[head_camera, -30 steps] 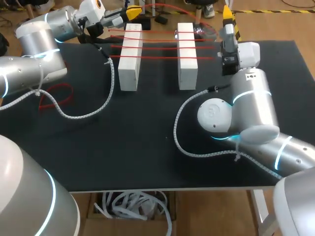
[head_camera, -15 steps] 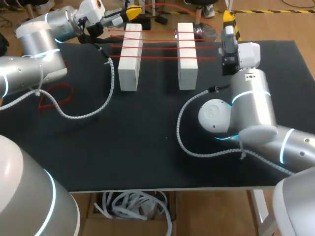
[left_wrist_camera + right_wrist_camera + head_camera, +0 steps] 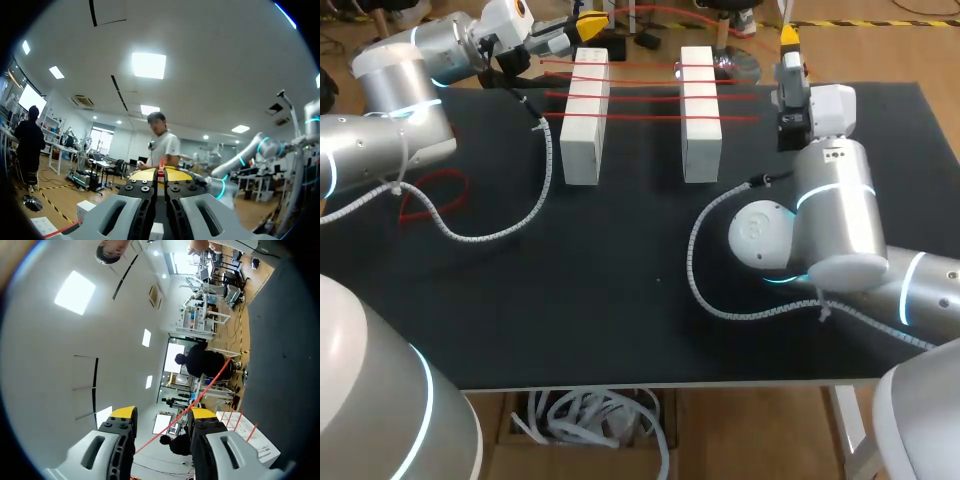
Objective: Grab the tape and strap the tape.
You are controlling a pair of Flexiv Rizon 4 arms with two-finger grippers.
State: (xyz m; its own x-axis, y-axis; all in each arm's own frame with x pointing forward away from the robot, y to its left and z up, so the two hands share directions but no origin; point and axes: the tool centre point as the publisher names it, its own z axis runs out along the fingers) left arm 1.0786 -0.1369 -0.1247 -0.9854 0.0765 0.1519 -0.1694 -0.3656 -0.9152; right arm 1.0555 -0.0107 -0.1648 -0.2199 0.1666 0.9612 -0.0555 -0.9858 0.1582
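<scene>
Thin red tape (image 3: pixel 640 97) runs in four straight lines over two white rectangular blocks (image 3: pixel 585 115) on the matte black table (image 3: pixel 620 300). Left of the blocks the left gripper (image 3: pixel 592 22) pinches it; right of them the right gripper (image 3: pixel 788 35) has its fingers standing apart.

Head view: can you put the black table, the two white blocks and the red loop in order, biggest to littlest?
1. Black table, by far the biggest.
2. Left white block and right white block: they look alike, so it's a tie.
3. Red loop, thin and the smallest.
</scene>
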